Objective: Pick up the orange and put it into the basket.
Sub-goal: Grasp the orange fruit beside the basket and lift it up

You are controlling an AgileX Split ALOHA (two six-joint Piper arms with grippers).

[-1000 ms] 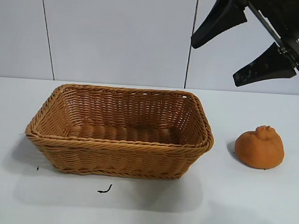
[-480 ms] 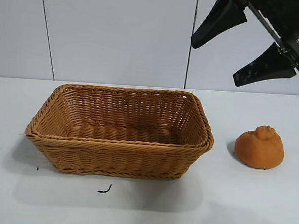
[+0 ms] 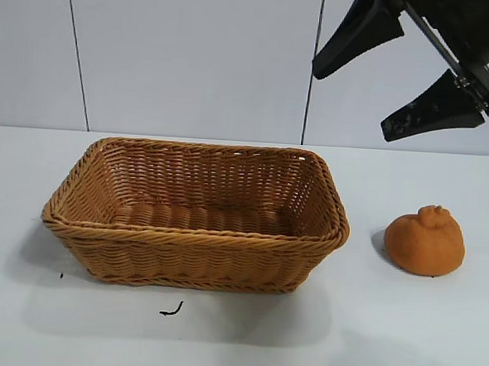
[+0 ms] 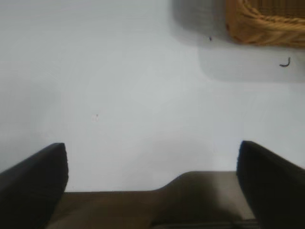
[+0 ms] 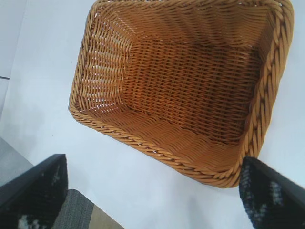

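Tan wicker is filling most of what I am seeing: the basket [image 3: 197,216] is sitting on the white table [image 3: 401,342], a long rectangle with sloping woven sides and a braided rim, and nothing is lying inside it. I am taking the basket as my landmark. The orange [image 3: 424,240] is resting on the table to the right of the basket in the exterior view, clear of the rim with a strip of bare table between them, its knobbly bump pointing up. No finger of mine is touching it.

My right gripper [image 3: 401,72] is hanging high above the basket's far right corner, well above the orange too, and I am keeping its two black fingers [image 5: 35,193] spread wide apart with nothing between them. Through its wrist camera I am looking straight down into the basket's woven floor.

My left gripper [image 4: 152,183] is hanging high over the table off the basket's near left corner, out of the exterior view. Its fingers [image 4: 271,183] are also standing wide apart and gripping nothing. Its wrist camera is catching only that corner of the basket and a small dark curl [image 3: 171,310] lying on the table just in front of the basket's near side
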